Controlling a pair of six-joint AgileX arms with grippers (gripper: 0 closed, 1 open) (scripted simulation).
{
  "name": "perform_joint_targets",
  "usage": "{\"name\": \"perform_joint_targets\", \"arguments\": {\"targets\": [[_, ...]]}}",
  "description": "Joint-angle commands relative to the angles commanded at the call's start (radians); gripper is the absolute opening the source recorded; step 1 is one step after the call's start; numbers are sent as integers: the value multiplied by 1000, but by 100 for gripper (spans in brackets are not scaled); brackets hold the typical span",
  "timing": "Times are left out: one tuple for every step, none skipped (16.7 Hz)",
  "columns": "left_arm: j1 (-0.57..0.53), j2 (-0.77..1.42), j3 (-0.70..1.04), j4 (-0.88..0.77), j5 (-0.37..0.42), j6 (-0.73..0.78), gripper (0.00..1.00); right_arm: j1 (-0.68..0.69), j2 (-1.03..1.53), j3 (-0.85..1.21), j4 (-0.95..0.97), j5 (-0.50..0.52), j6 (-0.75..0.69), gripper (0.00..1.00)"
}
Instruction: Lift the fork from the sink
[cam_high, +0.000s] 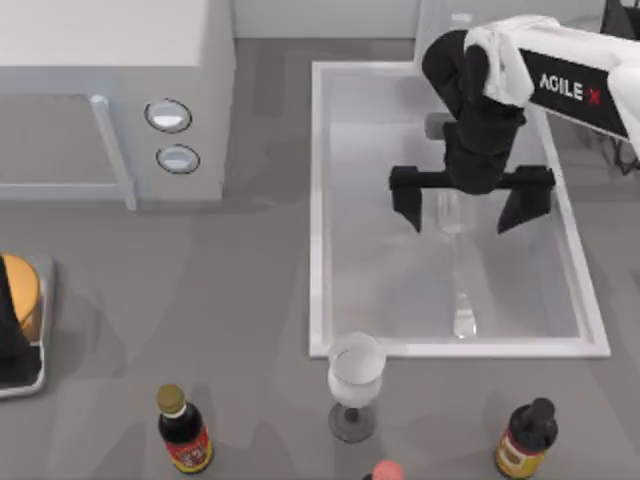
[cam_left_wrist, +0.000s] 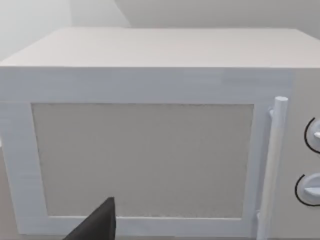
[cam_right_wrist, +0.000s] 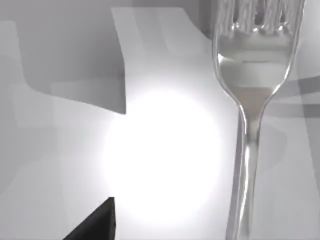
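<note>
The right end effector (cam_high: 458, 210) hangs over the sink (cam_high: 318, 210) with its two black fingers (cam_high: 408, 198) spread wide, nothing between them. The fork (cam_high: 461, 290) lies flat on the sink floor, lengthwise, its handle's flat end toward the near rim and its neck running up between the open fingers. In the top view the tines show just below the arm's black wrist, so the head end is visible there. The right wrist view shows the fork (cam_right_wrist: 250, 100) close up: the bowl and neck are plain, but the tine tips are cut off at the frame edge and the lower handle runs out of the picture. A bright glare washes out the sink floor beside it, and only one dark fingertip (cam_right_wrist: 97, 222) pokes in at the frame's edge.

The left arm sits parked at the left edge of the surface (cam_high: 250, 300); whether its end effector is open or closed cannot be told. Its wrist view faces the microwave (cam_left_wrist: 150, 100) door, with one dark fingertip (cam_left_wrist: 100, 225) showing. Along the near edge stand a wine glass (cam_high: 355, 385), a dark sauce bottle (cam_high: 183, 430) and another bottle (cam_high: 525, 440), with a pink-topped item cut off at the frame edge.
</note>
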Motion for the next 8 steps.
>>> {"name": "perform_joint_targets", "arguments": {"targets": [[0, 0, 0, 0, 0, 0, 100, 1, 19, -29, 52, 0, 0, 100], [0, 0, 0, 0, 0, 0, 100, 2, 37, -56, 95, 1, 1, 100], [0, 0, 0, 0, 0, 0, 100, 2, 52, -78, 128, 1, 1, 100], [0, 0, 0, 0, 0, 0, 100, 3, 64, -93, 150, 1, 1, 100], [0, 0, 0, 0, 0, 0, 100, 3, 71, -102, 161, 1, 2, 100], [0, 0, 0, 0, 0, 0, 100, 3, 72, -103, 162, 1, 2, 100], [0, 0, 0, 0, 0, 0, 100, 3, 72, -103, 162, 1, 2, 100], [0, 0, 0, 0, 0, 0, 100, 3, 72, -103, 162, 1, 2, 100]]}}
